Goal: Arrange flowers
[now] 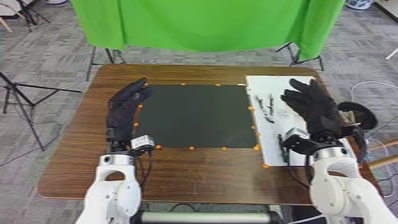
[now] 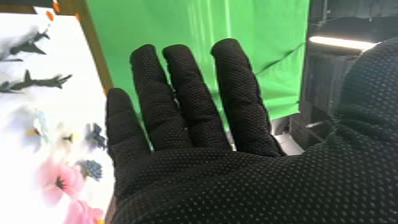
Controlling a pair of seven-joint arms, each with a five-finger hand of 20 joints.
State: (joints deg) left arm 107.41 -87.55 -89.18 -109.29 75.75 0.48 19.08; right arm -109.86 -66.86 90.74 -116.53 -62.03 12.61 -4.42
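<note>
Fingers of the black-gloved right hand are spread, nothing held, near dark-green leafy sprigs and pink-petalled flowers laid on a white rectangular board; those of the black-gloved left hand are mostly curled. Picking appears due, a stem next to be pinched.

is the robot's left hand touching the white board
Apart. The head view shows most of the dark mat between the left hand and the white board.
</note>
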